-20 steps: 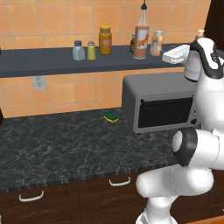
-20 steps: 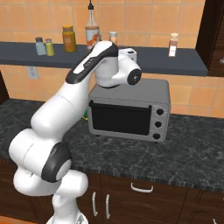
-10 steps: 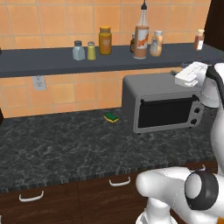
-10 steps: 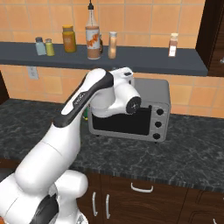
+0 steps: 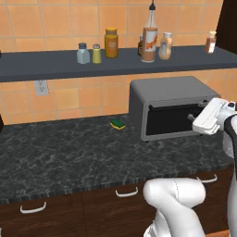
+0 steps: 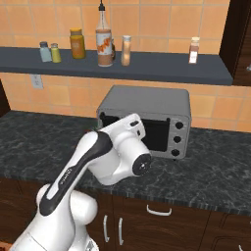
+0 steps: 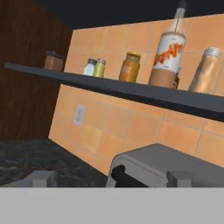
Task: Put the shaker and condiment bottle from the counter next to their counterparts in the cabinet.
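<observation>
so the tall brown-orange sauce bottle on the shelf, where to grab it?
Grip the sauce bottle round its wide lower body, coming from the front. It stands upright, its neck is thin, and the condiment bottle stands close beside it.

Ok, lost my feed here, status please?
Gripper open, empty. Shaker on shelf beside glass shaker; condiment bottle beside sauce bottle. Nothing in the way.

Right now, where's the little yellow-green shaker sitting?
The shaker stands on the cabinet shelf toward its left in the left base view, close beside the blue-grey glass shaker, with the amber jar on its other side.
</observation>
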